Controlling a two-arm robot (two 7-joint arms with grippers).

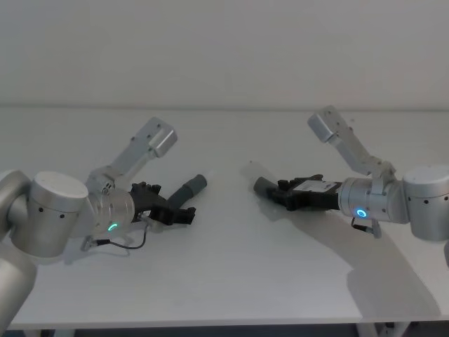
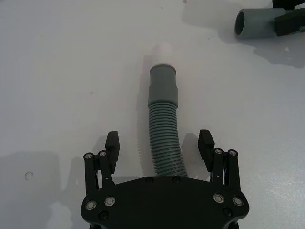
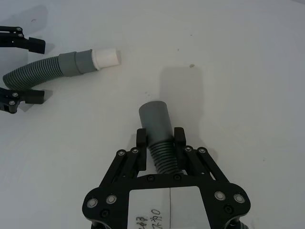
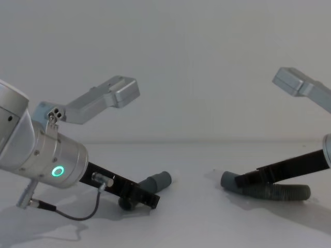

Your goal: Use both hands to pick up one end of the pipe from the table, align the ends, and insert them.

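Closest in, the left gripper [image 2: 159, 143] is down low over the table [image 1: 231, 281] with its fingers spread wide. It straddles the ribbed stretch of the left hose piece [image 2: 163, 124], with a gap on either side, so it's not gripping anything. That hose curves away from the gripper to the left cuff [image 2: 163, 88], which has a white tip [image 2: 163, 50] poking out the end. Off to the right of the left cuff and well apart from it, the right gripper [image 3: 160, 136] is clamped on the right hose piece [image 3: 162, 155], pinching the ribs just behind the right cuff [image 3: 156, 119]. Its open mouth points roughly back toward the left cuff. The two ends aren't joined yet.
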